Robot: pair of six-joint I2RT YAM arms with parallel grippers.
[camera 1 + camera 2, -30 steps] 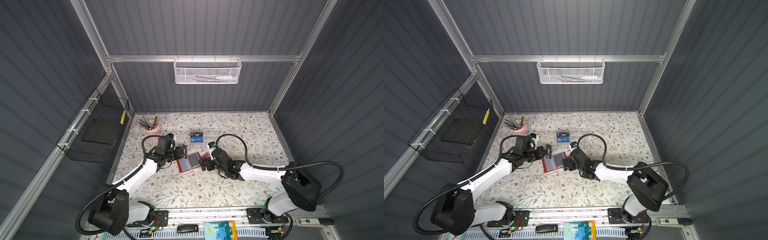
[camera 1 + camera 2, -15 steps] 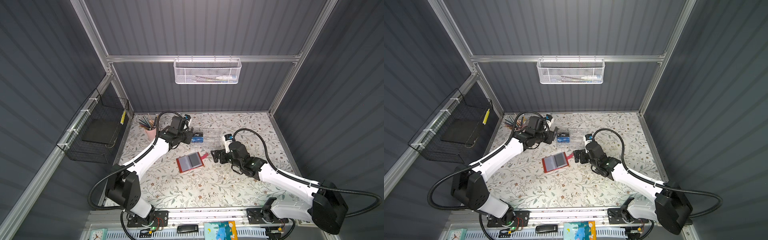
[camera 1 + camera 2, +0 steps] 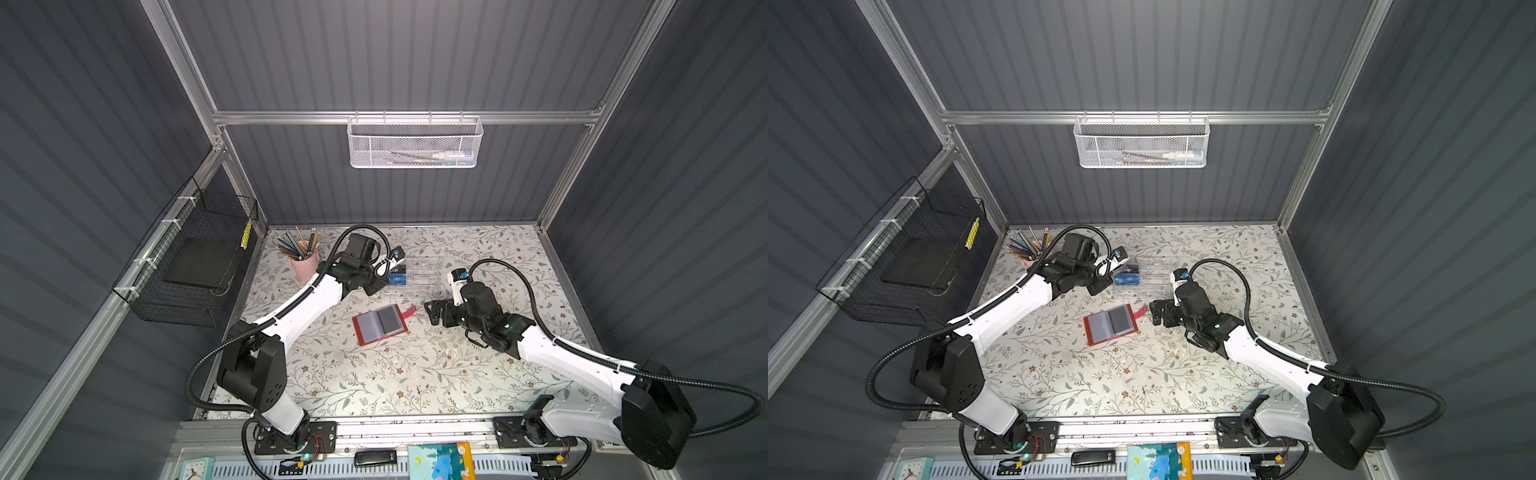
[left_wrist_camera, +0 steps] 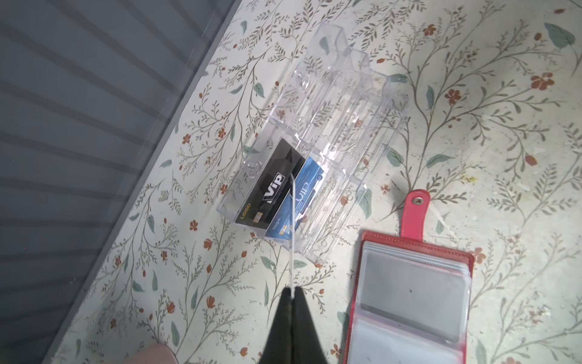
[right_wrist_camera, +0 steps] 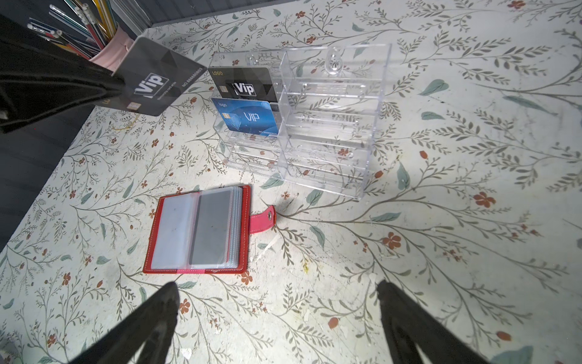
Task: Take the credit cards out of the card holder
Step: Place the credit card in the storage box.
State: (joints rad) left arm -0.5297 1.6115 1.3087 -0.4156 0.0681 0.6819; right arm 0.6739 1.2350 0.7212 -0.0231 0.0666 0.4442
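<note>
**A:** The left jaws are pinched tight on a dark grey plastic card (image 5: 154, 78) with white "VIP" lettering. They hold it in the air just beside the clear acrylic compartment box (image 5: 330, 126).

**B:** And the right jaws?

**A:** Spread wide and empty, hovering over the floral-patterned desk (image 5: 441, 252). They are near the snap strap (image 5: 263, 217) of the red leather-like booklet card holder (image 5: 176, 233), which lies open and flat. I cannot tell whether its sleeves hold more cards.

**B:** So the step in hand looks like slotting that card into the box.

**A:** Likely. Best to bring the card's edge parallel to a free compartment, slide it down until it seats, and only then let go. A skewed card could catch on the clear dividers.

**B:** Any writing?

**A:** The black card (image 5: 242, 85) in the box reads "LOGO" in gold and "VIP". The blue card (image 5: 248, 118) in the neighbouring compartment reads "logo" and "VIP". The number strings are too small to read surely.
</note>
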